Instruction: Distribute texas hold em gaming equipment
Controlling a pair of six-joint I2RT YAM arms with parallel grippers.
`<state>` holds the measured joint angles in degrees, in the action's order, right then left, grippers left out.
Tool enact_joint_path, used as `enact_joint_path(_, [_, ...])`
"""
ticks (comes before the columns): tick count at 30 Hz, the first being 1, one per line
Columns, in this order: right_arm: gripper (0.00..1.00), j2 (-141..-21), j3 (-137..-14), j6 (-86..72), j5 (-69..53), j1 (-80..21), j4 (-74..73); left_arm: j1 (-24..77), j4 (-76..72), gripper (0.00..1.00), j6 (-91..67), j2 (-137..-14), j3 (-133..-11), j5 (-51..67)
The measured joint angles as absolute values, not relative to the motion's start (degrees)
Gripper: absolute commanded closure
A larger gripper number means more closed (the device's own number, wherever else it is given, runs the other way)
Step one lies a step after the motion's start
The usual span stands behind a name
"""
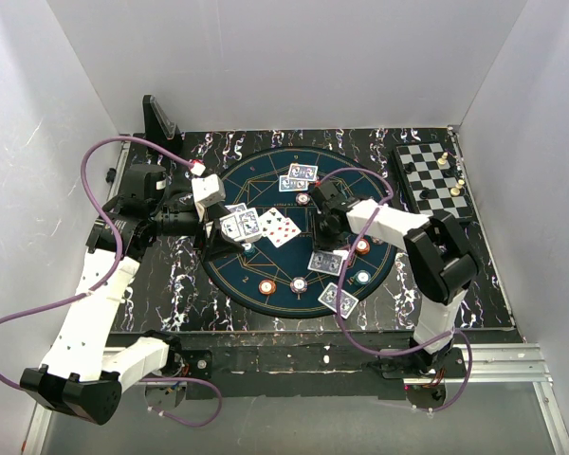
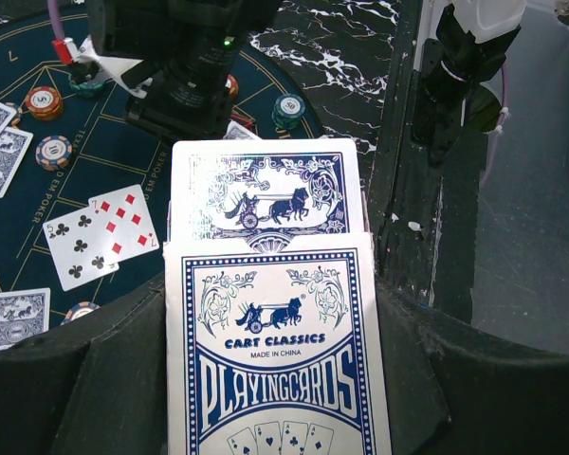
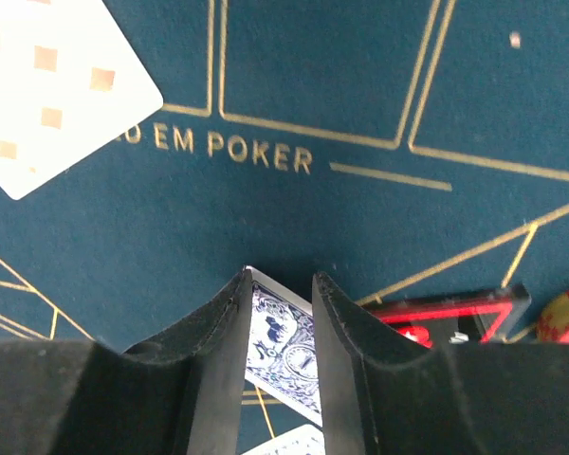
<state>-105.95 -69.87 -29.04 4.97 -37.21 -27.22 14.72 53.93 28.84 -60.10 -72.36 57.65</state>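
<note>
My left gripper (image 1: 229,227) is shut on a blue-and-white playing-card box (image 2: 275,351), and one blue-backed card (image 2: 261,194) sticks out of its top. My right gripper (image 1: 320,201) is low over the round blue mat (image 1: 266,180). Its fingers (image 3: 218,351) stand a little apart, and a blue-backed card (image 3: 280,346) shows in the gap and runs behind both of them. Two face-up cards (image 1: 280,227) lie at the mat's middle. Face-down cards lie at the far side (image 1: 299,176) and the near right (image 1: 327,261). Striped chips (image 1: 266,285) sit around the mat.
A black-and-white chessboard (image 1: 431,175) with small pieces stands at the far right. A red-edged marker (image 3: 446,315) and an orange chip (image 3: 564,318) lie just right of my right fingers. A black stand (image 1: 159,118) is at the far left. White walls enclose the table.
</note>
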Motion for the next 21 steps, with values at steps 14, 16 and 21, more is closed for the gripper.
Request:
enact_joint_path(14, [0.65, -89.5, -53.8, -32.6, 4.5, -38.6, -27.3, 14.7, 53.8, 0.57, 28.9, -60.1, -72.3, 57.7])
enact_joint_path(16, [0.65, -88.1, -53.8, -32.7, 4.3, -38.8, -28.1, 14.7, 53.6, 0.57, 28.9, -60.1, -72.1, 57.8])
enact_joint_path(21, [0.47, -85.1, -59.5, -33.0, 2.3, -39.1, -33.4, 14.7, 53.2, 0.57, 28.9, -60.2, -71.2, 57.9])
